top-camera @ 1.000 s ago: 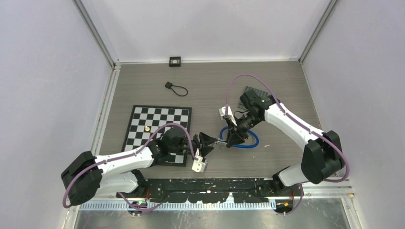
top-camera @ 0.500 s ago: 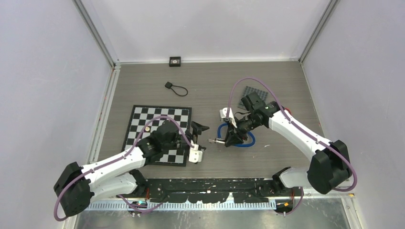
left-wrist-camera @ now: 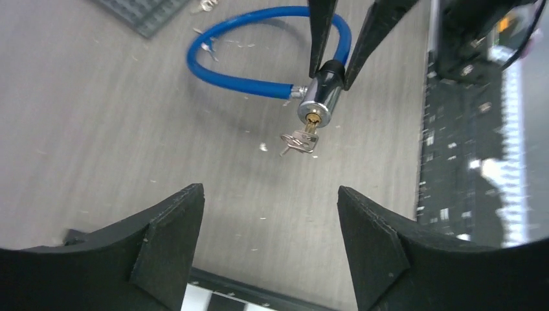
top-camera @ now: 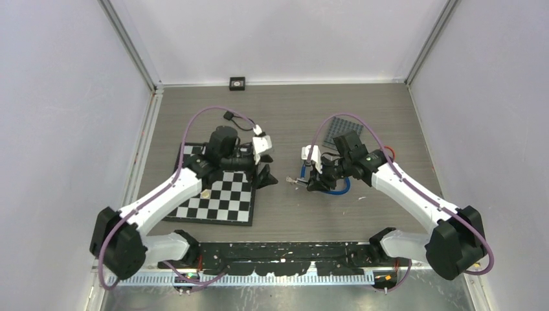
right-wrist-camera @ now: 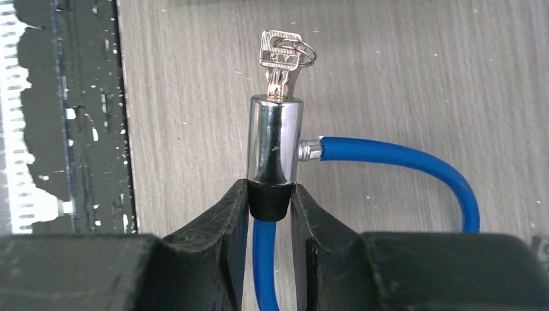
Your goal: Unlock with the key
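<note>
**Key's in the barrel, the turn comes next**

The right tool (right-wrist-camera: 270, 197) is pinching the black collar at the base of the chrome lock barrel (right-wrist-camera: 275, 139), with its jaws pressed onto it from both sides. The small silver key (right-wrist-camera: 280, 58) sits in the keyhole at the far end, its bow and split ring sticking out free. The blue plastic-coated cable (right-wrist-camera: 395, 155) leaves the barrel's side and loops over the grey wood-grain table (top-camera: 285, 110). The left tool (left-wrist-camera: 268, 194) stands spread wide and holds nothing. It is well apart from the key, facing it head-on, near the edge of the black-and-white chequered board (top-camera: 220, 201).

The step in hand, as I read it, is to take the bow and twist. To do that well, the left tool should line its jaws up with the flat faces of the bow and come straight in along the barrel's axis. It should close on the bow itself, not the ring, which would likely slip. Then it should rotate about that axis with no sideways pull. The right tool must grip hard, or the barrel may spin with the key.
</note>
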`<act>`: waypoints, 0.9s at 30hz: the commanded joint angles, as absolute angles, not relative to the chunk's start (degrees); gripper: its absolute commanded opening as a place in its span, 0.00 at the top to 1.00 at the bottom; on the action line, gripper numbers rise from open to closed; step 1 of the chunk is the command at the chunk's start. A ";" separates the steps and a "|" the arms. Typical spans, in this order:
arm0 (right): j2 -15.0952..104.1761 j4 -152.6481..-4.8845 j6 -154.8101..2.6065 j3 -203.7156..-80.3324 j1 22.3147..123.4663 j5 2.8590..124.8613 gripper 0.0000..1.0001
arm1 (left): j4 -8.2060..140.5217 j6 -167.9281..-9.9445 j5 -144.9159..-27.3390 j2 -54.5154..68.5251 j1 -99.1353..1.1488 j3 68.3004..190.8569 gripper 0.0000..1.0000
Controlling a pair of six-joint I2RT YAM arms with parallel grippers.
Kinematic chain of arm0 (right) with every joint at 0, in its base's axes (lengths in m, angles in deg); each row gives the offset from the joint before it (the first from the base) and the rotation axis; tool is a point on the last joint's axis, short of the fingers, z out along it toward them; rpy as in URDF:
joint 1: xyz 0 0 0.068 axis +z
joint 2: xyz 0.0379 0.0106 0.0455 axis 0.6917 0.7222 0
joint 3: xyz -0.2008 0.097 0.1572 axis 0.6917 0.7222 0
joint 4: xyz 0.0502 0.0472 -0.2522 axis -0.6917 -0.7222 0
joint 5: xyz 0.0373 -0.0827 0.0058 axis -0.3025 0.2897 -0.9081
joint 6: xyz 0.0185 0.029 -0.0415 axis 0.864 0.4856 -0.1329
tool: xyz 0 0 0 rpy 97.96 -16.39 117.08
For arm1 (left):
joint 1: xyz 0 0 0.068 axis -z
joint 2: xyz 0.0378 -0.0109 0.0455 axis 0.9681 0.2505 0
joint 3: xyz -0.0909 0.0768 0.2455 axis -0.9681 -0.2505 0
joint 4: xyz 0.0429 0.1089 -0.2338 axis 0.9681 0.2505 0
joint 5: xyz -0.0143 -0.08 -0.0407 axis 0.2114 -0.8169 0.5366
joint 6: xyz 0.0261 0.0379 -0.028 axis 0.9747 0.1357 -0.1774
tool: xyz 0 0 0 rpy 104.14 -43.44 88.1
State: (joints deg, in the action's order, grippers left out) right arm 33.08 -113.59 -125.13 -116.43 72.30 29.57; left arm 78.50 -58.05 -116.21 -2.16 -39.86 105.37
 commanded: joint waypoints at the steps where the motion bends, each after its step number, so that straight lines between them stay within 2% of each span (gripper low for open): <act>1: 29.91 -106.00 -122.50 -115.06 72.84 33.34 0.99 | 83.99 -77.83 -128.24 5.54 -43.38 111.49 0.26; 6: 29.18 -104.71 -122.30 -113.83 72.94 34.44 1.00 | 83.19 -91.55 -136.07 14.34 -44.13 116.26 0.39; 14: 28.50 -104.19 -123.33 -113.32 72.94 36.53 1.00 | 78.04 -108.07 -134.98 20.12 -44.16 117.20 0.55; 27: 29.02 -104.17 -124.48 -112.83 72.90 37.16 1.00 | 76.06 -118.86 -136.80 28.31 -44.47 121.03 0.62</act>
